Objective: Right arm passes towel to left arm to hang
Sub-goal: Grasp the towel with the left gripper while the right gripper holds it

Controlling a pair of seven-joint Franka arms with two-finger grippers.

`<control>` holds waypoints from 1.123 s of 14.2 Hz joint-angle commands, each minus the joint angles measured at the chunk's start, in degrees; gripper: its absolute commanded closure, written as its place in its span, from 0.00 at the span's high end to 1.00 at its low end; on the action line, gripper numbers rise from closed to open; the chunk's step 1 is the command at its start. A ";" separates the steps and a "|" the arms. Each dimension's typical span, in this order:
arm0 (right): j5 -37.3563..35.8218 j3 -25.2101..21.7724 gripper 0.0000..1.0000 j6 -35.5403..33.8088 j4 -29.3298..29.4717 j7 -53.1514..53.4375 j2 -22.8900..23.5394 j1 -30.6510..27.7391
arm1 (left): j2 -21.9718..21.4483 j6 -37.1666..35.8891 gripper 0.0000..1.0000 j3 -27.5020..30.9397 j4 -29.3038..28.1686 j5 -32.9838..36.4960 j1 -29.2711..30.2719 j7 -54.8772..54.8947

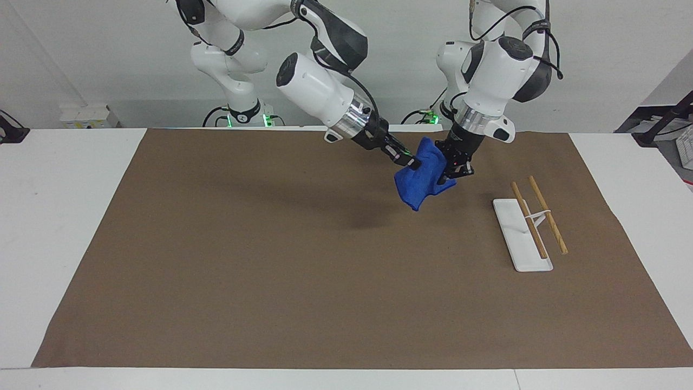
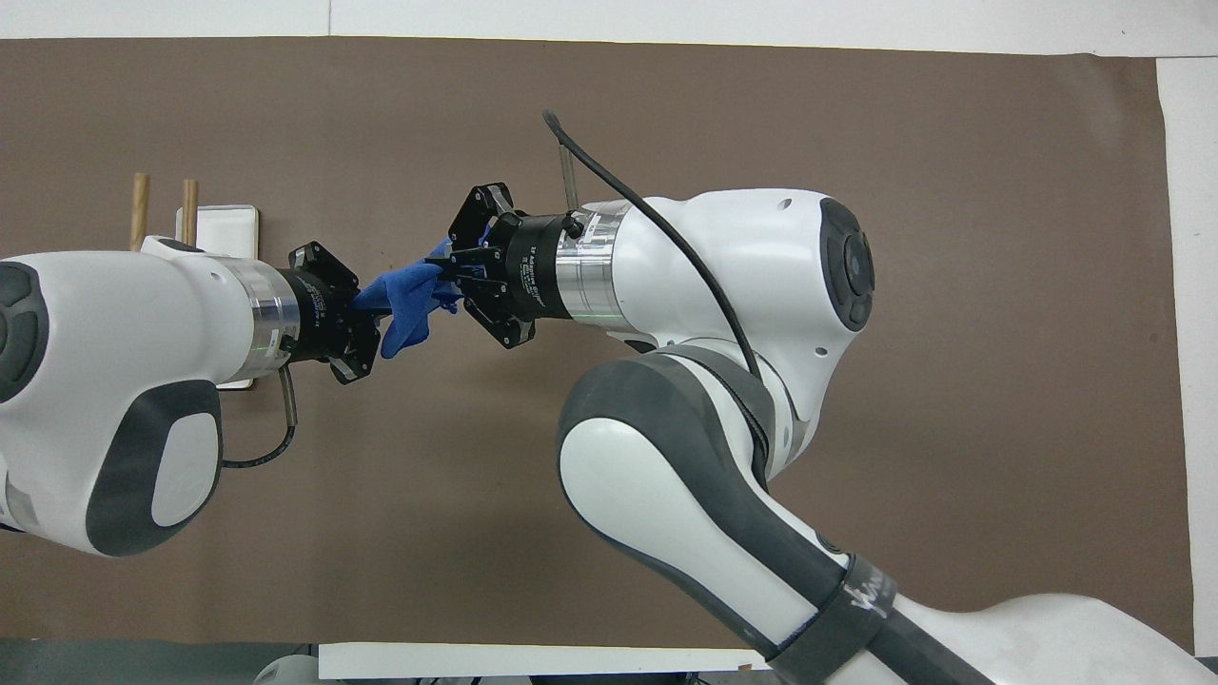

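Above the brown mat, upper centre of the facing view, the towel hung between both arms: right gripper and left gripper each clamped it, so neither could drop it mid-handover.
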 commanded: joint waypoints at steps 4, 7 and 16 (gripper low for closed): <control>0.46 1.21 0.00 -0.71 0.98 -0.14 0.81 -0.91 | 0.04 0.87 0.00 0.56 0.17 -0.78 -0.75 0.96; 0.11 1.12 0.19 -1.67 0.45 -0.32 0.46 -1.00 | 0.04 0.96 0.00 0.65 0.17 -0.78 -0.67 1.05; -20.86 -2.38 1.00 -11.59 -2.89 -15.78 -3.14 -2.67 | 0.57 2.71 0.00 0.74 -0.53 -0.60 6.43 21.77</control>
